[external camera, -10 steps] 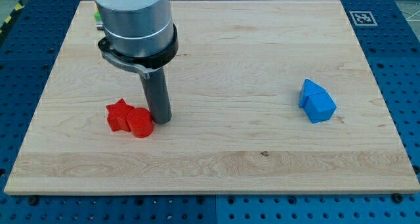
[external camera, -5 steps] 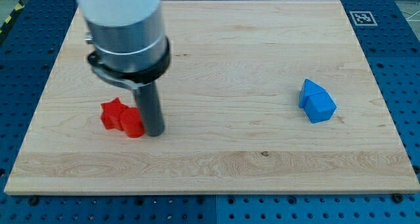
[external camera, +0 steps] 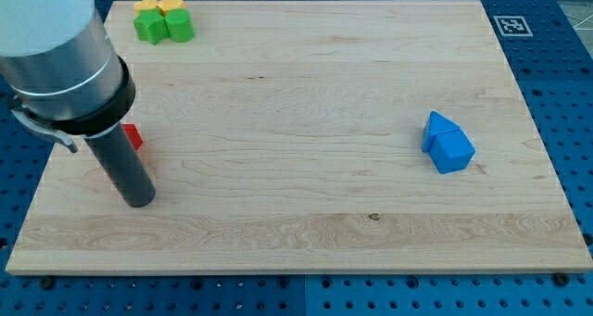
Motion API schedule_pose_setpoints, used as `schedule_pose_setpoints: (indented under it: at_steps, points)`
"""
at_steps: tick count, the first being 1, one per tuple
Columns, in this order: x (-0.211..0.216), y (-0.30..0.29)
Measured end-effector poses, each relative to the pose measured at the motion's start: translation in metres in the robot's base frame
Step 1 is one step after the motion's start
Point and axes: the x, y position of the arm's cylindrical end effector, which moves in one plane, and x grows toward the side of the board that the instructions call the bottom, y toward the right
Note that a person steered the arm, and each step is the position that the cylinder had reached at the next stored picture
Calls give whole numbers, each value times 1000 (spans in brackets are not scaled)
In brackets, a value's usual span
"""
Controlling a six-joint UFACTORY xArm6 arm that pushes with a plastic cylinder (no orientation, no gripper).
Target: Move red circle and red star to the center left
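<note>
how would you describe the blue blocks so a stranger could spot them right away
Start from the light wooden board on the blue pegboard table, and look to the view's right, about halfway up. The two blue blocks sit there alone, a cube and a triangle touching. Nothing else there is blue: the yellow blocks and green blocks cluster at the top left.

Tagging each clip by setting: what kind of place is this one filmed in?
Most likely a robotics lab bench: a wooden board on a blue perforated table, a printed fiducial marker at the board's corner, and small coloured blocks, like the red ones, pushed by my tip.
</note>
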Motion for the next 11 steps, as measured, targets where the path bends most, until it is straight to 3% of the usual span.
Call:
schedule_pose_setpoints:
  at_steps: [2, 4, 11]
  points:
    - [0, -6]
    - [0, -51]
    - [-35, -50]
